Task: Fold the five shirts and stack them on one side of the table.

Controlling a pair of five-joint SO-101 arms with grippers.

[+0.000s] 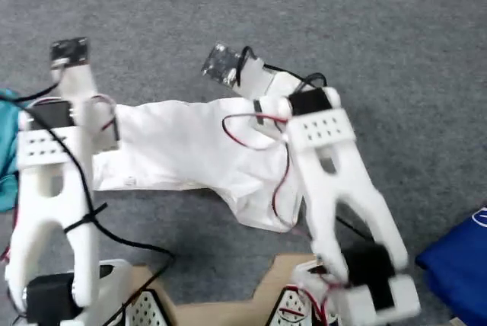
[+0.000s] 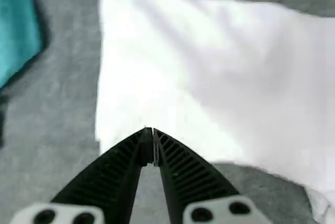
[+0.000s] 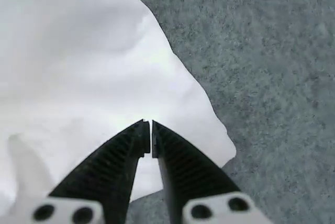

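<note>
Centrally, white shirt (image 1: pixel 183 147) spread mid-table, well apart from far edge; grey table (image 1: pixel 380 29) surface open toward far edge and far right corner. Left gripper (image 2: pixel 148 140) closed, tips at shirt's left end; right gripper (image 3: pixel 147 132) closed over its right end; pinch on cloth not discernible. Teal shirt (image 1: pixel 6 151) at left edge, blue shirt (image 1: pixel 456 261) at right edge toward near corner.

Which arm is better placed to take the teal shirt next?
Likely left. The left end effector sits at the white shirt's end nearest the teal shirt; the right end effector is farther across.
</note>
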